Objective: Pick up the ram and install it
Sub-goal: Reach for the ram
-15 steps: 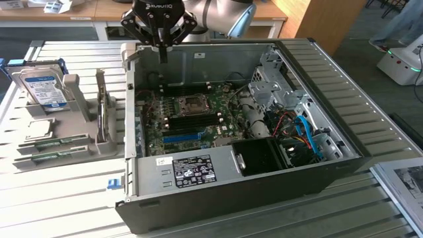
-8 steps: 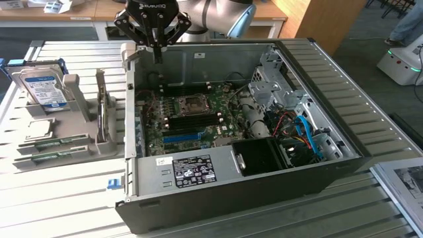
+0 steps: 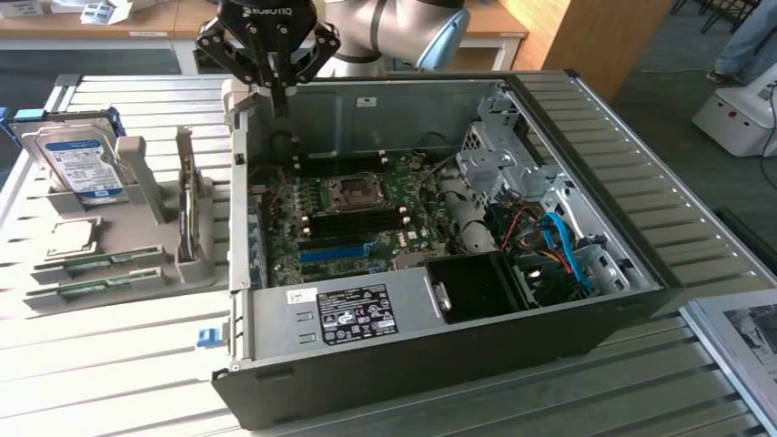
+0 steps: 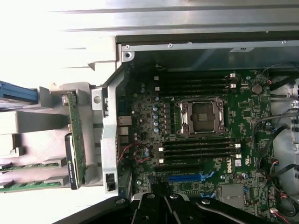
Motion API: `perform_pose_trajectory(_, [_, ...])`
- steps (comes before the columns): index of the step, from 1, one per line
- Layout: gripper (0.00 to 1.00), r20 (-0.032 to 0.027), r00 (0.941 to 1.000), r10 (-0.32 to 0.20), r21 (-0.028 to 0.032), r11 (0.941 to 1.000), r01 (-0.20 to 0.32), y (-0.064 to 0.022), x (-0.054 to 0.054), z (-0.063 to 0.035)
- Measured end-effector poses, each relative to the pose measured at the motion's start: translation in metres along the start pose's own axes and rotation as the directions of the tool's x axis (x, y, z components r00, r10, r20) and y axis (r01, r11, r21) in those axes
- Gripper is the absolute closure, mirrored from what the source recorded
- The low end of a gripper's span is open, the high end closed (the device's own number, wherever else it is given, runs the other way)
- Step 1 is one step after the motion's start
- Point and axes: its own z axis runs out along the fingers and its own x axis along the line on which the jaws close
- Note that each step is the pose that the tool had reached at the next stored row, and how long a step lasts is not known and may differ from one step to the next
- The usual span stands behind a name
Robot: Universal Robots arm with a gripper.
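Claw (image 3: 282, 105) is pinched fully shut with nothing in it. It hangs over the far corner of the open PC case (image 3: 425, 364), on the exterior view's left, just above the case wall.

The ram (image 4: 76, 135) is outside the case, in the grey holder (image 3: 200, 264) on the bench (image 3: 122, 364), on the exterior view's left. I see the claw well apart from it, no contact. A bigger expansion card stands right beside the case wall in the same holder. The ram is the two green sticks (image 4: 28, 184) in the near part of the holder, further to the exterior view's left.

Hard drive (image 3: 75, 164) stands upright at the holder's far-left end, with the small square processor chip (image 3: 73, 238) lying just nearer than it.

Inside the case the motherboard (image 3: 352, 218) is exposed: CPU socket (image 4: 202, 116) mid-board, black memory slots (image 4: 196, 149) on both sides of it.
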Motion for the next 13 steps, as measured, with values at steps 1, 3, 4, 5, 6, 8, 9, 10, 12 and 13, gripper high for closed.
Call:
perform_pose_trajectory(1, [0.90,-0.0003,1.0000,0.000,0.0001,1.0000,0.000,-0.0001,0.002,0.0000])
perform_pose_trajectory(3, [0.90,-0.0011,1.0000,0.000,0.0001,1.0000,0.000,-0.0003,0.005,0.0001])
perform_pose_trajectory(4, [0.90,-0.0015,1.0000,0.000,0.0001,1.0000,0.000,-0.0005,0.006,0.0001])
perform_pose_trajectory(5, [0.90,-0.0019,1.0000,0.000,0.0001,1.0000,0.000,-0.0006,0.007,0.0002])
perform_pose_trajectory(6, [0.90,-0.0025,1.0000,0.000,0.0001,1.0000,0.000,-0.0007,0.009,0.0003])
perform_pose_trajectory(8, [0.90,-0.0034,1.0000,0.000,0.0002,1.0000,0.000,-0.0009,0.012,0.0003])
perform_pose_trajectory(9, [0.90,-0.0038,1.0000,0.000,0.0003,1.0000,0.000,-0.0010,0.014,0.0003])
perform_pose_trajectory(10, [0.90,-0.0043,1.0000,0.000,0.0003,1.0000,0.000,-0.0012,0.015,0.0004])
perform_pose_trajectory(12, [0.90,-0.0051,1.0000,0.000,0.0004,1.0000,0.000,-0.0014,0.019,0.0005])
perform_pose_trajectory(13, [0.90,-0.0055,1.0000,0.000,0.0004,1.0000,0.000,-0.0016,0.020,0.0005])
